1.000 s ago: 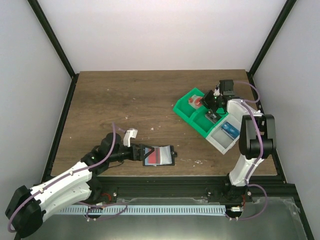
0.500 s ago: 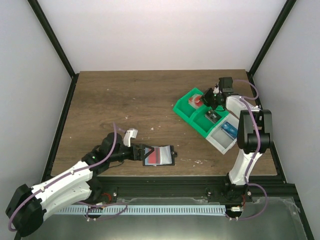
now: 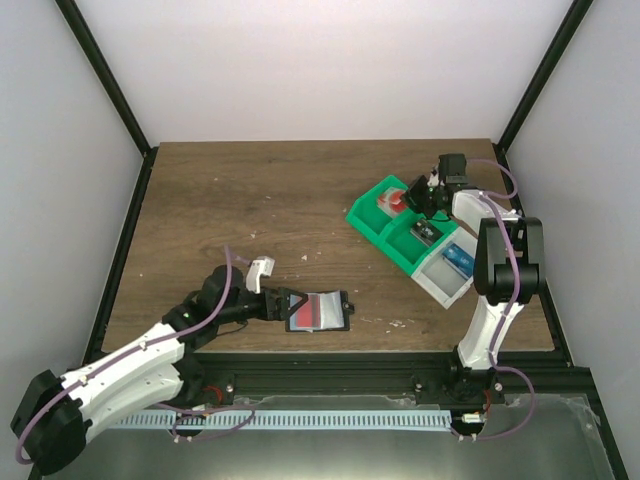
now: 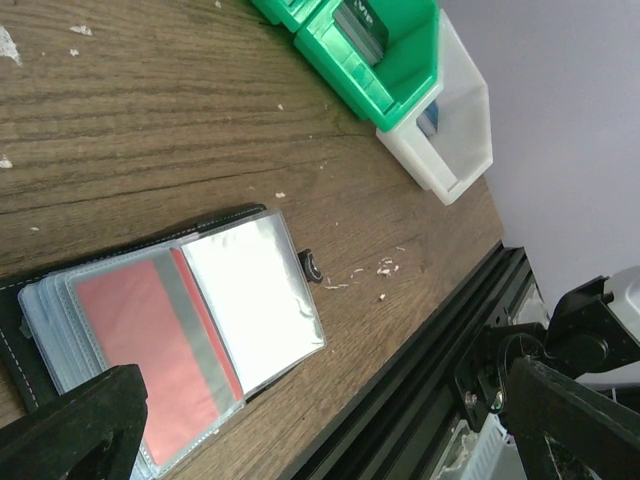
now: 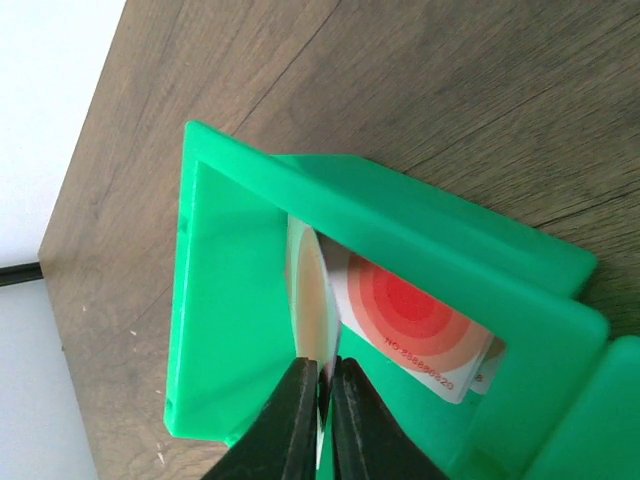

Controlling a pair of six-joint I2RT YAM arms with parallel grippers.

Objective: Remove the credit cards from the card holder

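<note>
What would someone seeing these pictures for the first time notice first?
The bright green plastic tray at the wooden table's far right, where the right gripper pinches a white plastic card edge-on over its end compartment. Near the front edge, the black bifold card holder lies open before the wide-open left gripper.

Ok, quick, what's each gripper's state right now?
Left gripper: open, holding nothing.
Right gripper: shut on a credit card in the green tray.
</note>
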